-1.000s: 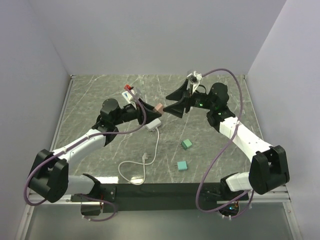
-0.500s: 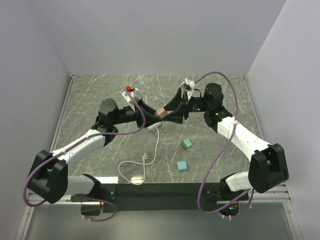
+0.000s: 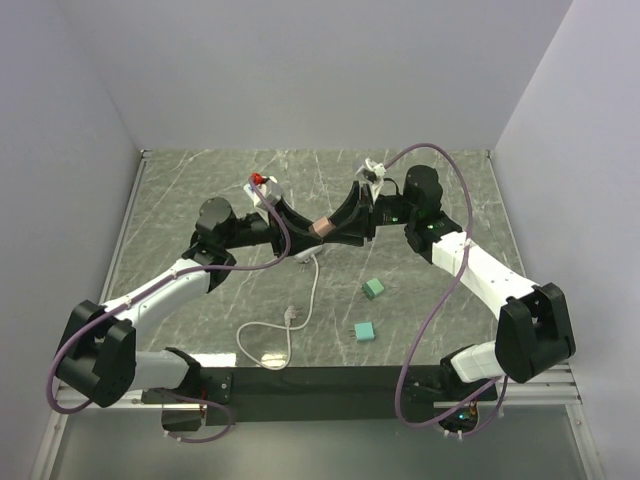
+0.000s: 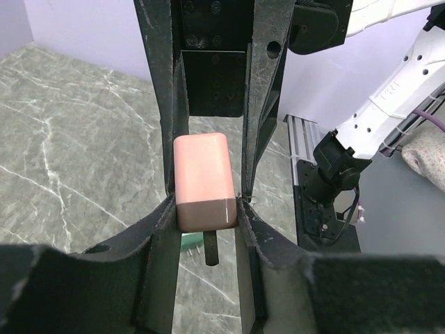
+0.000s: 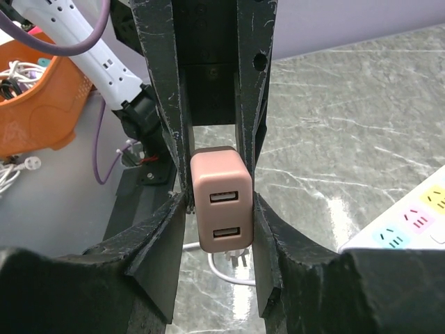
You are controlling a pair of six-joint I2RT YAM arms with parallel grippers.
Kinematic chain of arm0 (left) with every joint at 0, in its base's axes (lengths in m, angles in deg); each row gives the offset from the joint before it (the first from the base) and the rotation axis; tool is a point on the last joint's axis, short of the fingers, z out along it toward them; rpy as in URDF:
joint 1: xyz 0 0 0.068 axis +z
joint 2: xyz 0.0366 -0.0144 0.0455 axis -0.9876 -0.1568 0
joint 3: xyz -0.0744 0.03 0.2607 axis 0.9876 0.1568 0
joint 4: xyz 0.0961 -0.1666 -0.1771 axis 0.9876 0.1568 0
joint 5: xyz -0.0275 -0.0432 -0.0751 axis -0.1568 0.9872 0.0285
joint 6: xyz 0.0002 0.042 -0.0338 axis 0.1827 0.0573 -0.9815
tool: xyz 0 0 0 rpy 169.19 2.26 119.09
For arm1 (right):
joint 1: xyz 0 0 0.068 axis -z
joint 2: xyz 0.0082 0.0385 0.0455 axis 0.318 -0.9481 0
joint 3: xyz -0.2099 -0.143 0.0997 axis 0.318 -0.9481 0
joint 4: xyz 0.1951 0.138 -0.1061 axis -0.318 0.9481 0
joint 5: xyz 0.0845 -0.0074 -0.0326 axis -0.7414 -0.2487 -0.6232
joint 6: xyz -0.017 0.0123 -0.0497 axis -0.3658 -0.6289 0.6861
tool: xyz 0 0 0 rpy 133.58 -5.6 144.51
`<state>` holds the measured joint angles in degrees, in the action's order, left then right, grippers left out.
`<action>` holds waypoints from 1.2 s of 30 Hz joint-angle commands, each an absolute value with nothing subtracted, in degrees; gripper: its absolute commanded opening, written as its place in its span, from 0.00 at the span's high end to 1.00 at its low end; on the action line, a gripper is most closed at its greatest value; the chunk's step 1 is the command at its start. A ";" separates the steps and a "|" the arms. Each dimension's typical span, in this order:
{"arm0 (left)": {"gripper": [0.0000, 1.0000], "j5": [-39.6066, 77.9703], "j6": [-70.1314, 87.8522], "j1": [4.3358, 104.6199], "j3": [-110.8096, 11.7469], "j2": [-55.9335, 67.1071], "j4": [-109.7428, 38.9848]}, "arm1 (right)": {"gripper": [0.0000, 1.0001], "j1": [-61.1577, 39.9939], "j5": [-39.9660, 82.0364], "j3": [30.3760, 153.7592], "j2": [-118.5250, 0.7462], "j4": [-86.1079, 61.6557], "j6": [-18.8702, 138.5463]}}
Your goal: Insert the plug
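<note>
The pink plug (image 3: pixel 322 227), a small charger block, hangs above the table's middle between both grippers. My left gripper (image 3: pixel 312 229) is shut on it. In the left wrist view the plug (image 4: pixel 203 181) sits between my gripper (image 4: pixel 205 209) with a dark prong (image 4: pixel 211 247) pointing down. My right gripper (image 3: pixel 334 228) faces it from the other side. In the right wrist view this gripper (image 5: pixel 219 209) presses both sides of the plug (image 5: pixel 221 209), whose two USB ports face the camera. The white power strip (image 5: pixel 410 223) lies below my left gripper.
A white cable (image 3: pixel 300 310) loops from the power strip (image 3: pixel 308 250) toward the near edge. Two teal blocks (image 3: pixel 373 289) (image 3: pixel 364 331) lie right of the cable. An orange basket (image 5: pixel 35 118) sits off the table.
The right gripper has moved left up to the plug and its jaws have closed in on the plug's sides. The left gripper has kept its hold and lifted slightly.
</note>
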<state>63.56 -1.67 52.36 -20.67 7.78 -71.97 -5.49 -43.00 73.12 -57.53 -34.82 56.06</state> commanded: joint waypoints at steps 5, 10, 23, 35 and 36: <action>1.00 64.01 0.39 52.41 -20.25 9.27 -72.40 | 1.00 -6.15 -43.22 71.63 -55.16 -46.04 50.84; 0.78 61.11 3.47 52.59 -19.55 10.77 -69.14 | 1.00 -4.75 -40.77 70.14 -53.05 -47.19 50.57; 0.49 56.80 2.42 55.49 -17.17 12.26 -70.37 | 1.00 0.35 -32.59 70.40 -55.50 -49.82 43.98; 0.44 23.51 -3.72 61.72 -16.48 11.38 -63.25 | 1.00 -6.59 -9.05 79.35 -62.08 -32.51 54.53; 0.44 18.88 -4.16 62.51 -16.21 11.82 -62.90 | 1.00 -6.94 -7.55 80.58 -63.40 -31.73 54.52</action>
<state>33.01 -1.23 60.99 -16.87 11.00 -64.32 -5.66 -16.29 75.37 -60.48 -34.45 52.37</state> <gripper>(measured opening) 0.566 0.360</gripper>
